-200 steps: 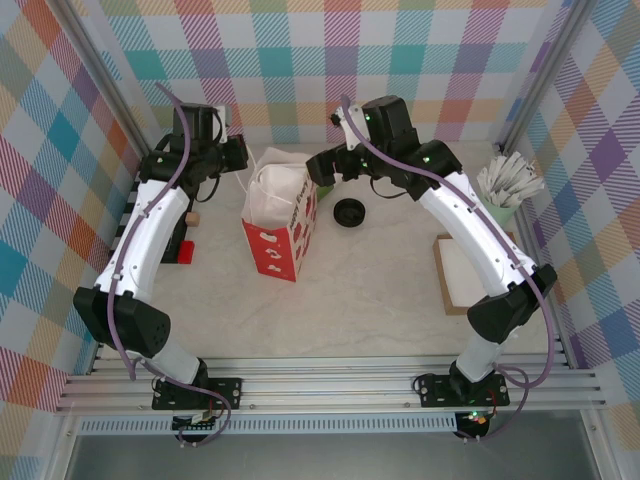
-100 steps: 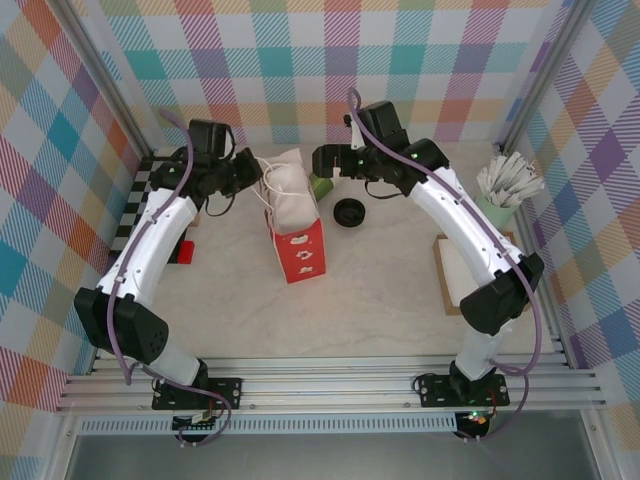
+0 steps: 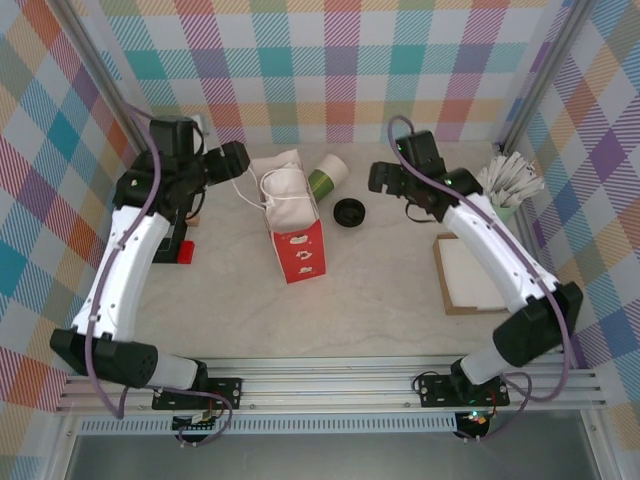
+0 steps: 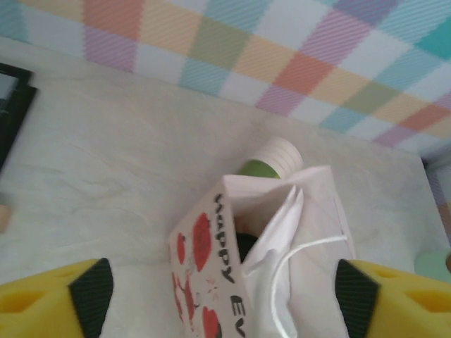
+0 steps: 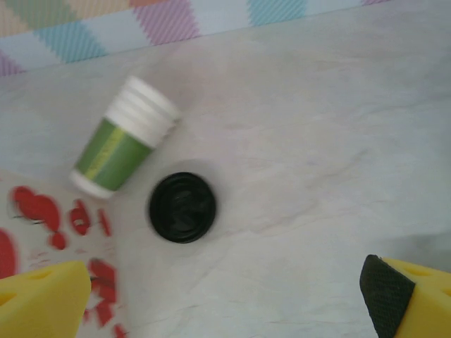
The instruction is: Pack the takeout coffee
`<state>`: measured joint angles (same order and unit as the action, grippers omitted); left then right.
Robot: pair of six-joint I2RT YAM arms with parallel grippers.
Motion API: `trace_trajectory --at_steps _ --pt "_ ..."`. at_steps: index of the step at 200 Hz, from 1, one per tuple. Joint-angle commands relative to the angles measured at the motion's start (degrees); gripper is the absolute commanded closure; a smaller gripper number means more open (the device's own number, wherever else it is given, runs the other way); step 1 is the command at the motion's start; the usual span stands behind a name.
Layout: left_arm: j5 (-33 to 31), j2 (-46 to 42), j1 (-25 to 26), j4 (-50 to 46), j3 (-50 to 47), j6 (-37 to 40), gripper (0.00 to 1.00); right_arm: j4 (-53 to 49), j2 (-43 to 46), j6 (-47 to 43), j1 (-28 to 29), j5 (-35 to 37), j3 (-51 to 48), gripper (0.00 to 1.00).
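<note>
A red-and-white paper gift bag stands mid-table with its mouth open. The takeout coffee is almost wholly hidden inside it; in the left wrist view a dark patch deep in the bag's mouth looks like its black lid. My left gripper hangs open just left of the bag's top, its yellow fingers wide on either side of the bag and touching nothing. My right gripper is open to the right of the bag, above bare table, with nothing between its fingers.
A nested stack of lidless green cups lies on its side behind the bag. A loose black lid lies beside it. At the right are a green holder of stirrers and a wooden tray of napkins. A red block sits at the left.
My left gripper has opened, let go of the bag's top and drawn back left. The right arm has pulled away to the right, uncovering the cup stack. The bag shifted right, then stayed.
</note>
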<state>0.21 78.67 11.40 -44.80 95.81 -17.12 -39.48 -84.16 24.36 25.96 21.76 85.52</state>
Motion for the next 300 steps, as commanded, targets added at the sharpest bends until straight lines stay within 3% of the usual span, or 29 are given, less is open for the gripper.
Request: trace_trajectory --at_steps 1,29,48,65,91,120,142,155,174,209,231,258,274,300 --pt "-12.8 -3.8 -2.1 0.1 -3.8 5.3 0.03 12.6 8.4 -0.9 -2.7 8.4 -11.7 0.00" --pt "-25.2 -8.7 -4.6 4.2 -11.7 7.2 0.00 21.3 17.0 -2.6 -9.3 9.2 -27.9 0.00" --pt "-33.4 -12.7 -6.8 9.2 -20.6 6.1 0.00 26.7 20.3 -8.9 -13.1 1.0 -36.3 0.00" --pt "-34.9 -16.2 -10.1 13.4 -29.3 3.4 0.00 29.8 21.6 -11.7 -16.5 -6.9 -41.7 0.00" --pt "-27.7 -19.7 -15.1 24.9 -44.6 3.0 0.00 37.7 21.5 -18.3 -17.9 -11.7 -50.6 0.00" --pt "-19.8 -16.5 -16.0 41.6 -58.0 5.8 0.00 45.2 16.0 -20.7 -19.0 -12.6 -55.9 0.00" --pt "-13.1 -8.7 -16.0 46.4 -60.4 8.0 0.00 51.2 9.5 -21.6 -20.6 -14.2 -56.1 0.00" --pt "-6.1 -4.8 -15.9 54.3 -63.1 11.2 0.00 56.2 6.8 -22.8 -20.7 -14.1 -55.6 0.00" --pt "-4.3 0.7 -16.0 60.1 -63.5 12.4 0.00 60.2 2.6 -23.2 -21.4 -15.7 -53.6 0.00" --pt "0.1 2.4 -15.9 65.8 -62.5 15.8 0.00 62.5 -0.1 -25.3 -21.6 -20.5 -51.8 0.00" --pt "7.5 4.3 -15.6 68.0 -61.3 12.9 0.00 69.9 -0.6 -26.6 -21.9 -18.0 -54.4 0.00" --pt "2.1 8.0 -13.2 69.0 -60.7 14.1 0.00 73.2 -1.9 -24.3 -24.2 -19.7 -55.9 0.00" --pt "2.2 8.9 -13.2 71.7 -61.9 14.2 0.00 78.5 -1.8 -23.3 -25.1 -20.1 -58.3 0.00" --pt "2.0 7.8 -12.7 73.4 -63.5 14.8 0.00 78.1 -1.8 -23.4 -25.0 -20.3 -58.3 0.00"
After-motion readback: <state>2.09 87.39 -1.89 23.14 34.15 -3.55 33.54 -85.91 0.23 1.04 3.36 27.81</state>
